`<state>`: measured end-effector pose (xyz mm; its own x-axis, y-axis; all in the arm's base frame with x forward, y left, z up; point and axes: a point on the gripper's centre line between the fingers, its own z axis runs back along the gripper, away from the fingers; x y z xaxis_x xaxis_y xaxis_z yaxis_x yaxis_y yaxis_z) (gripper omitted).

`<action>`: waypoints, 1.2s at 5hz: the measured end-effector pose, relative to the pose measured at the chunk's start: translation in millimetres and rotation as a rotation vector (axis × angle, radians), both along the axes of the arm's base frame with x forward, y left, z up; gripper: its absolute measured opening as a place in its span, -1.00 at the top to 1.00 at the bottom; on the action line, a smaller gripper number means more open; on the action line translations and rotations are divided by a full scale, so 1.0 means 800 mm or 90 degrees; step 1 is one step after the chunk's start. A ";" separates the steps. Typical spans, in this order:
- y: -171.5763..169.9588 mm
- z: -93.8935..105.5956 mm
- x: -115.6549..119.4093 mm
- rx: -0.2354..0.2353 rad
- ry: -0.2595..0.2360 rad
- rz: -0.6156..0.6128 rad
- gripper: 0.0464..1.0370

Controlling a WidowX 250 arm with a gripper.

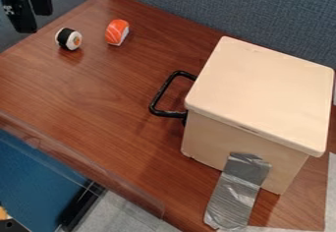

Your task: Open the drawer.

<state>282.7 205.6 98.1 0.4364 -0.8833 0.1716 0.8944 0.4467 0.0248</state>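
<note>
Camera view: tabletop (98,88) beside probable partition (230,5).

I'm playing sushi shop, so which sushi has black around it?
The white roll, on the left in the picture: a black band goes around it. The other sushi has a striped orange top and no black.

Open tabletop (85,83) left of the box (263,93), wide lane right up to its black handle (158,96). Gap between handle bar and box too; can't tell how much clearance. In the way: sushi roll (69,39) and salmon sushi (117,32), both upper left of box. Blue-gray partition (230,5) blocks behind box. Silver tape (236,191) runs down off box's near side.
</note>
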 end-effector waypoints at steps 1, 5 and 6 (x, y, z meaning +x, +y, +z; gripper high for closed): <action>-0.003 -0.018 -0.003 -0.018 0.019 0.000 -0.93; -0.147 -0.027 -0.047 0.007 -0.040 0.247 -0.93; -0.172 -0.030 -0.044 -0.006 -0.026 0.398 -0.93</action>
<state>247.7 67.7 74.5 0.8630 -0.4616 0.2052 0.4625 0.8854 0.0465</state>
